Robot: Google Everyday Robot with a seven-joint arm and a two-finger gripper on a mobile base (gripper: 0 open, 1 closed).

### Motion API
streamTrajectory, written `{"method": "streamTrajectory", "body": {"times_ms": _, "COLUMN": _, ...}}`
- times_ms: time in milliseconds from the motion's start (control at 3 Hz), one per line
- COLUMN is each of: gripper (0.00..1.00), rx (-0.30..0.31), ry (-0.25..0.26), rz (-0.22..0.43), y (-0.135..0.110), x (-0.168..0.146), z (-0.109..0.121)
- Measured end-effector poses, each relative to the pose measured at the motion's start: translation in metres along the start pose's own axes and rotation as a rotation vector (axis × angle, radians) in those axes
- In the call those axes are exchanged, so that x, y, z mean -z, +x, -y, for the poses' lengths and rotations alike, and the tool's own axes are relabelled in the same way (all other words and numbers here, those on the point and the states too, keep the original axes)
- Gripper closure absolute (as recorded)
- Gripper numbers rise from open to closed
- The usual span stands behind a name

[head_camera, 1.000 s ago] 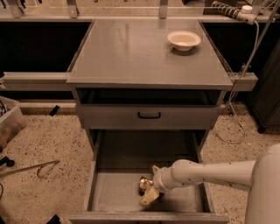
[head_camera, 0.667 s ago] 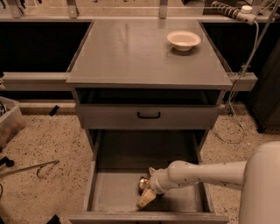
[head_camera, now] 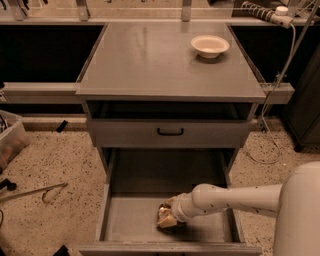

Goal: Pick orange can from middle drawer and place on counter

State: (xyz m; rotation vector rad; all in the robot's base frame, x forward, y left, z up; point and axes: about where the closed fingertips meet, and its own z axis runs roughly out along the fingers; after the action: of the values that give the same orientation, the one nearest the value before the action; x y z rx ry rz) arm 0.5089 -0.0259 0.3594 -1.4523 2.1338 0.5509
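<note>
The middle drawer [head_camera: 135, 220] is pulled open below the cabinet, its grey floor showing. The orange can [head_camera: 162, 215], shiny orange-gold, sits low on the drawer floor near the front. My gripper [head_camera: 166, 217] reaches in from the right on a white arm and is right at the can, its pale fingers around or against it. The counter [head_camera: 150, 60] is the broad grey top above, far from the gripper.
A white round bowl [head_camera: 210, 46] stands on the counter's back right. A closed grey drawer front with a black handle [head_camera: 170, 132] is above the open drawer. A power strip and cable [head_camera: 272, 15] hang at the right. A bin [head_camera: 10, 140] and a hook tool [head_camera: 35, 191] lie on the speckled floor at the left.
The arm and gripper have shifted slightly left in the drawer, staying at the can. The can remains on the drawer floor.
</note>
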Motion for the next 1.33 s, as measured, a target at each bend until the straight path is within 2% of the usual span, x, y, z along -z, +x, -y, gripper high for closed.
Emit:
{"method": "streamTrajectory", "body": {"times_ms": 333, "gripper": 0.65, "rx": 0.007, "ry": -0.015, "rz": -0.006, "y": -0.021, "x": 0.020, "z": -0.001}}
{"method": "streamTrajectory", "body": {"times_ms": 667, "gripper": 0.89, "rx": 0.058, "ry": -0.034, "rz": 0.003, "y": -0.096, "x": 0.061, "z": 0.014}}
{"method": "streamTrajectory", "body": {"times_ms": 1000, "gripper": 1.00, "rx": 0.146, "ry": -0.037, "rz": -0.004, "y": -0.193, "x": 0.115, "z": 0.037}}
{"method": "streamTrajectory", "body": {"times_ms": 1333, "gripper": 1.00, "rx": 0.218, "ry": -0.050, "rz": 0.002, "y": -0.279, "x": 0.160, "z": 0.054}}
